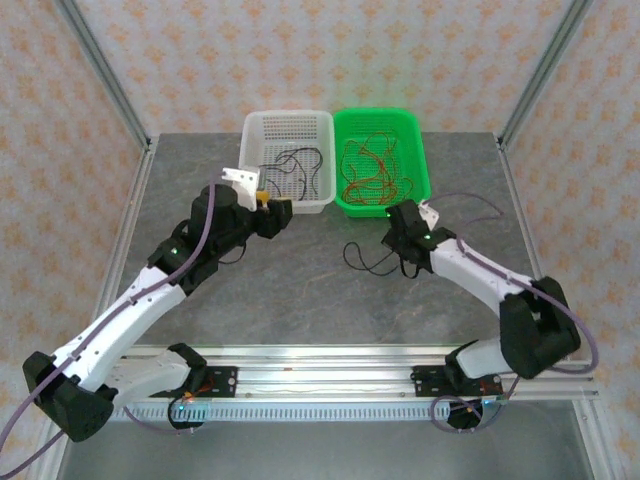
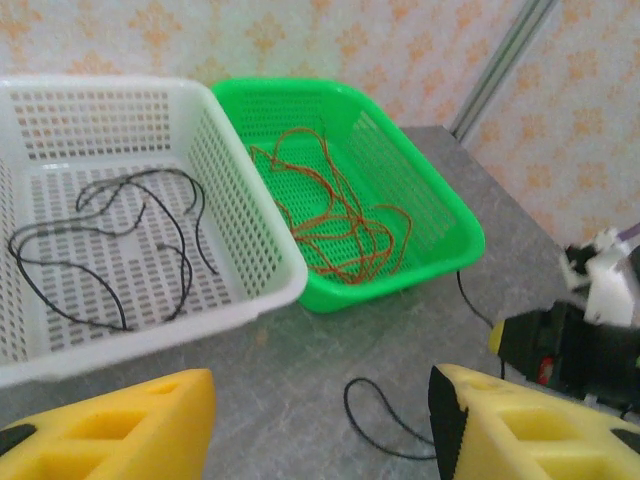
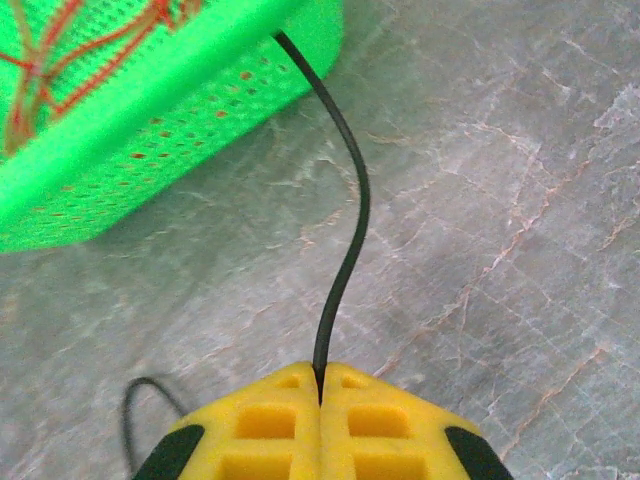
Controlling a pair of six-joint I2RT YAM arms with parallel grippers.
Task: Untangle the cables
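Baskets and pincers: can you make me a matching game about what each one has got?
1 white basket
2 green basket
3 left pincer
4 right pincer

A shut on a black cable
B red cables inside
C open, holding nothing
D black cables inside

Pairs: 1-D, 2-B, 3-C, 4-A

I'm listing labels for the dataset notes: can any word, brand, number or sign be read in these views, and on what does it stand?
No text can be read anywhere.
The white basket and the green basket: plain plastic, no label.
The left gripper and the right gripper: plain yellow, no marking.
The strip along the near rail: fine marks, too small to read.
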